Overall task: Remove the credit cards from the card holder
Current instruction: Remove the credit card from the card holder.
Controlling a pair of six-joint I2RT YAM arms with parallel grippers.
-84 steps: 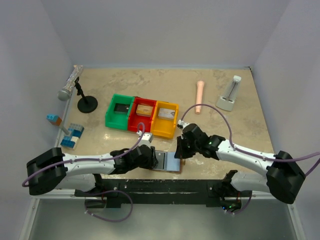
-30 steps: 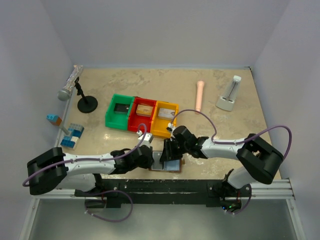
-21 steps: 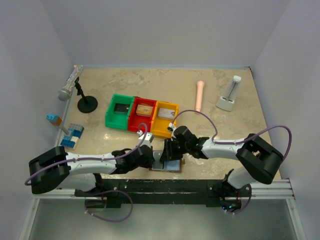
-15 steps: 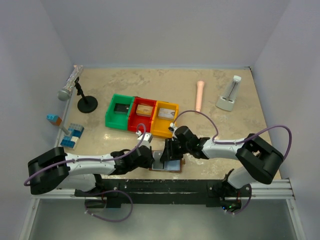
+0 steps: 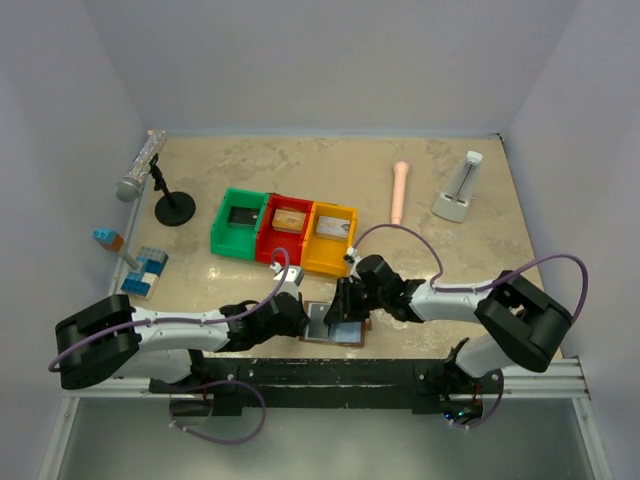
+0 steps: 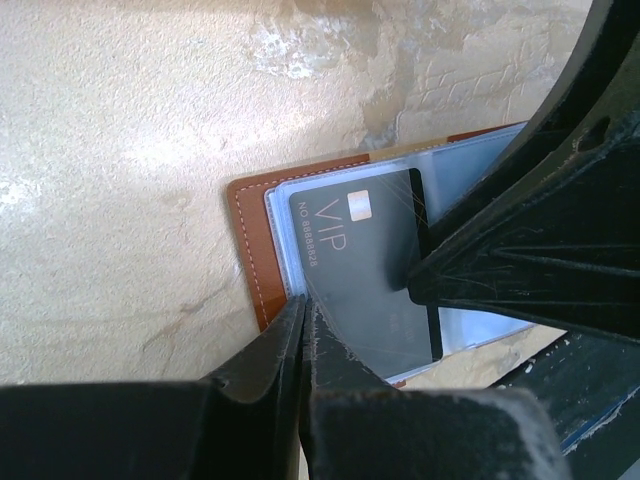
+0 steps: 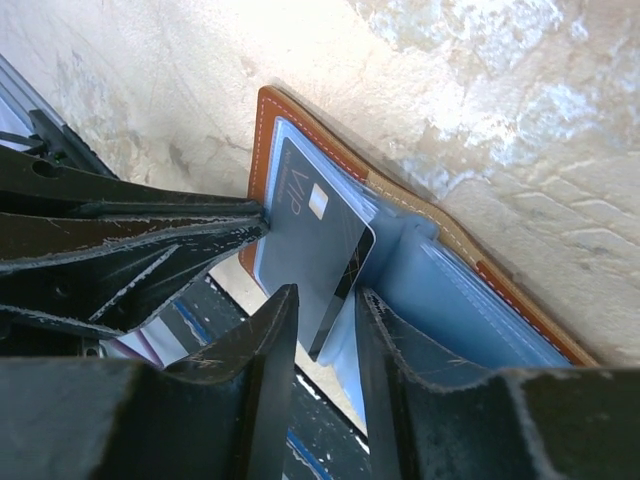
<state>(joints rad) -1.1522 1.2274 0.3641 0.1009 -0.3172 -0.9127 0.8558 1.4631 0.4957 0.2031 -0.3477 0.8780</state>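
Observation:
The card holder (image 5: 346,333) lies open at the table's near edge, brown rim (image 6: 245,240) and pale blue inside (image 7: 470,300). A dark VIP card (image 6: 360,260) sits in its left clear pocket, its right edge lifted out (image 7: 310,240). My left gripper (image 5: 303,318) is shut, its tips (image 6: 303,300) pressed on the holder's left edge beside the card. My right gripper (image 5: 343,308) is open a narrow gap (image 7: 325,295), with the card's free edge between its jaws. One of its fingers (image 6: 520,230) covers the card's right side.
Green (image 5: 240,222), red (image 5: 287,225) and yellow (image 5: 330,238) bins stand just behind the holder. A microphone on a stand (image 5: 140,168), blue blocks (image 5: 145,272), a pink stick (image 5: 400,192) and a white stand (image 5: 460,190) lie further off. A black rail (image 5: 330,375) runs along the near edge.
My right gripper moved left from the holder's right side to its middle and now straddles the card's edge. My left gripper stayed pressed on the holder.

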